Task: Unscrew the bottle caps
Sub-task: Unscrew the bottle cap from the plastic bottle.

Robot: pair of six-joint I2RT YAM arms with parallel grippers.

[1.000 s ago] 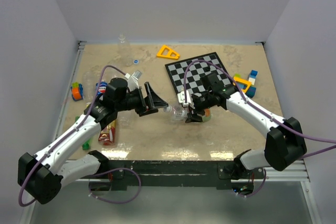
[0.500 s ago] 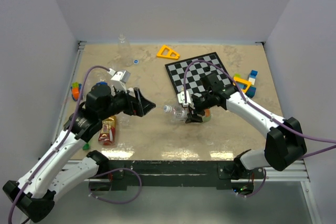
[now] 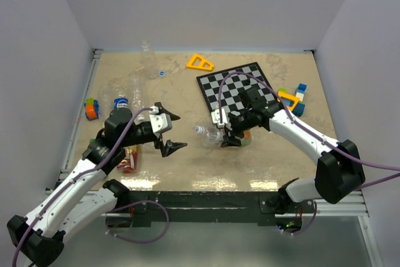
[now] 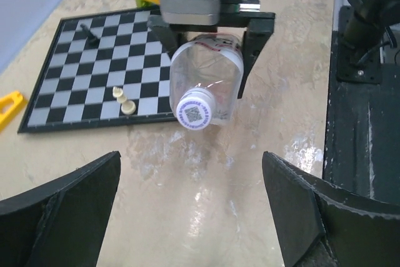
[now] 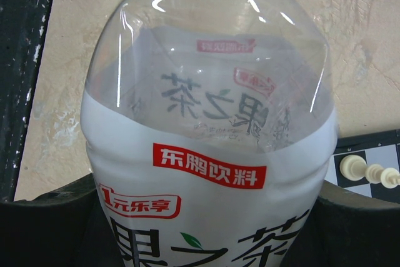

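Step in hand: cap removal on one bottle, approach stage. The right gripper (image 3: 229,134) is clamped across the body of a clear, white-labelled bottle (image 4: 206,73). It holds the bottle on its side just off the near-left corner of the chessboard (image 3: 240,89), neck aimed at the left arm. The white cap (image 4: 195,109) is on the neck. The left gripper (image 3: 170,130) faces that cap with fingers spread wide, apart from it.

Next move, as judged: advance along the neck line, close on the cap alone and twist while the right grip resists.

The bottle hangs clear above the table (image 3: 187,167).

Surroundings:
- one pale chess piece (image 4: 123,99) just beside the bottle
- other bottles (image 3: 136,95) at far left
- a loose blue cap (image 3: 162,73) and a yellow triangle (image 3: 200,62) well clear

Nothing lies between the spread fingers and the cap
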